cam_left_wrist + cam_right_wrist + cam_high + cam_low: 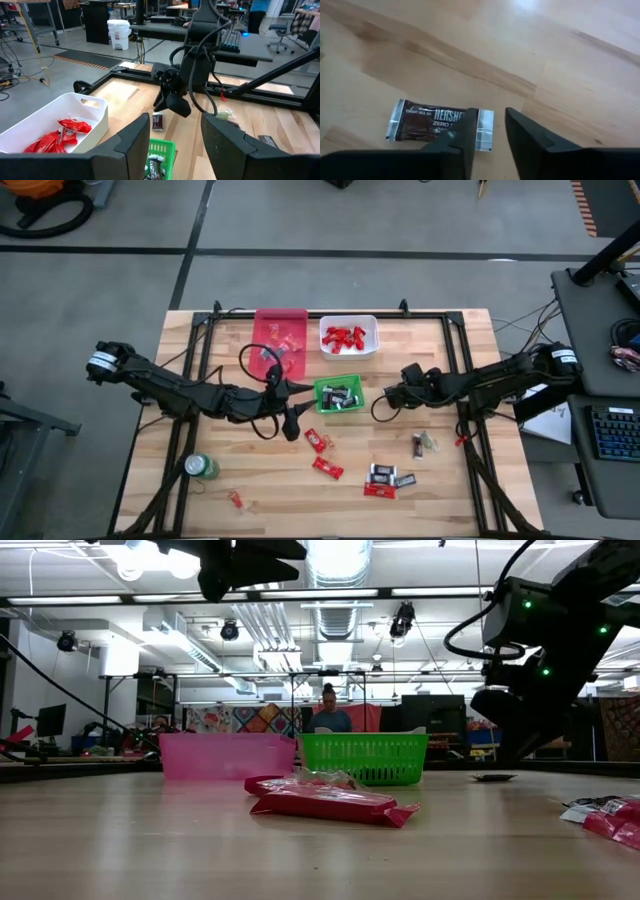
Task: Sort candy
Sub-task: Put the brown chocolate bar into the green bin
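Hovering our right tool (487, 137) slightly open and empty over a dark candy (437, 122) on the worktop (560, 60), we judge it the next pick for the green bin (340, 395); our left tool (175, 145) waits open above that bin.

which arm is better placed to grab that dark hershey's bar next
Right. The right pincer hangs open just above the dark Hershey's bar, one finger over the wrapper's end. The left pincer is open too, but sits by the green bin.
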Robot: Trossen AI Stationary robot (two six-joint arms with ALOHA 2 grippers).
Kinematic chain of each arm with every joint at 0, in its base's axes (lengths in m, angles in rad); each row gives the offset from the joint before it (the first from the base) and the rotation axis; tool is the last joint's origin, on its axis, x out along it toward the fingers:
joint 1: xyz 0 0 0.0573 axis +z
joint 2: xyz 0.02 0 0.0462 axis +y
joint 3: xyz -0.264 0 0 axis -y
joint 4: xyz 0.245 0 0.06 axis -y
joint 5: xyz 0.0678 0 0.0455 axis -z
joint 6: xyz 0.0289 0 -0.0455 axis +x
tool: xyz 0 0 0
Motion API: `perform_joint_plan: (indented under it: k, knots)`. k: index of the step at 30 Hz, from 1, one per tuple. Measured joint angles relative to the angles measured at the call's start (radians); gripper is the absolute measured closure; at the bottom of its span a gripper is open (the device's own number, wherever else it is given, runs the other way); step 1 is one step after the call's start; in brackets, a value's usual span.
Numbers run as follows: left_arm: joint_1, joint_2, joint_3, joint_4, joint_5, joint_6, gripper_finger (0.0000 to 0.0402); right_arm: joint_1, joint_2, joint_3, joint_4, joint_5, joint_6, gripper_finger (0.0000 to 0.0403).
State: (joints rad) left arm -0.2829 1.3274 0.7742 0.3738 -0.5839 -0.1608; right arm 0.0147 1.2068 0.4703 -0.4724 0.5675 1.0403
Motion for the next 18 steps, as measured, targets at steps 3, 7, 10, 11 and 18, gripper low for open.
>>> perform_joint_plan:
  k: [3,7,10,11,18]
  knots:
    - [0.000,0.015,0.000,0.010,0.000,0.000,0.0240,0.000,0.000,-0.001,0.004,-0.017,0.001,0.0352]
    - [0.000,0.026,0.000,0.017,0.000,0.000,0.0240,0.000,0.000,-0.004,0.006,-0.030,0.002,0.0389]
    - [0.000,0.028,0.000,0.024,0.000,0.000,0.0240,0.000,0.000,-0.005,0.012,-0.049,0.006,0.0390]
    - [0.000,0.029,0.000,0.027,0.000,0.000,0.0240,0.000,0.000,-0.006,0.014,-0.052,0.010,0.0390]
    - [0.000,0.029,0.000,0.029,0.000,0.000,0.0240,0.000,0.001,-0.030,0.049,-0.053,0.024,0.0390]
